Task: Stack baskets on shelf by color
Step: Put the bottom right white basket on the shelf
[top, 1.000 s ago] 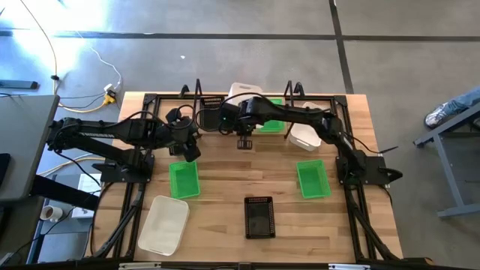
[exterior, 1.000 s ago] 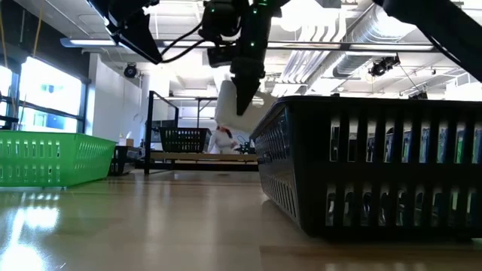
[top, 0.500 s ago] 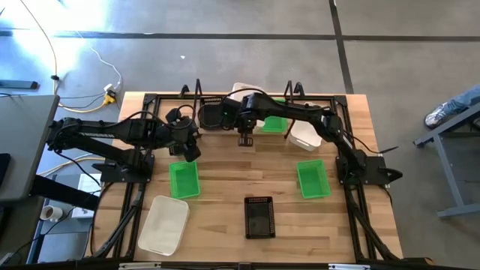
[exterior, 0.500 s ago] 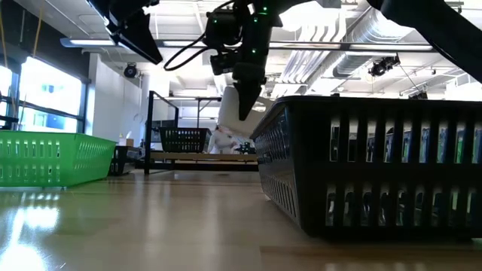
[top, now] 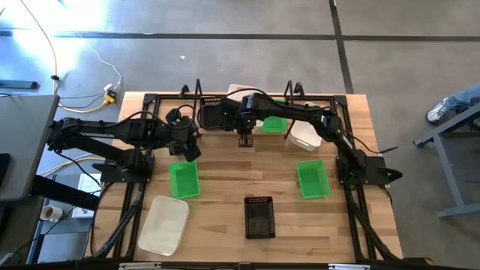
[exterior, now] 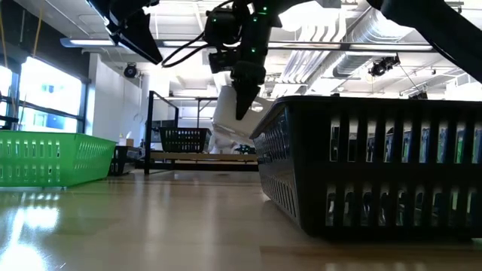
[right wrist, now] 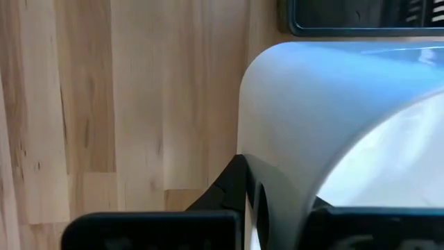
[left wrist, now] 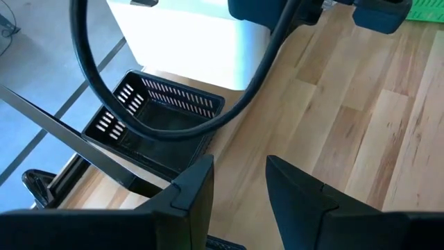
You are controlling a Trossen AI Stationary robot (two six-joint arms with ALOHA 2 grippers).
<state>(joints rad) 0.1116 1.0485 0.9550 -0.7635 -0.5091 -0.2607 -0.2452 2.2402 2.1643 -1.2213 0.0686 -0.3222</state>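
- High view, nearest edge first: a white basket point(top: 163, 223) lies at 7 o'clock and a black basket point(top: 259, 217) at 6 o'clock, with two green baskets point(top: 184, 179) just beyond.
- The left gripper point(top: 189, 150) waits at 9 o'clock, jaws apart, holding nothing.
- At 12 o'clock, the right gripper point(top: 244, 139) pinches the rim of a white translucent basket point(right wrist: 347, 132) over the shelf point(top: 196, 96).
- Judgement: lower it level into the free bay, beside the shelved black basket point(left wrist: 163, 118), before letting go.

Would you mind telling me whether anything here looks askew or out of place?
The white basket in the right gripper hangs tilted, not level, by the shelf. The left gripper hovers near a green basket. Nothing else stands out.
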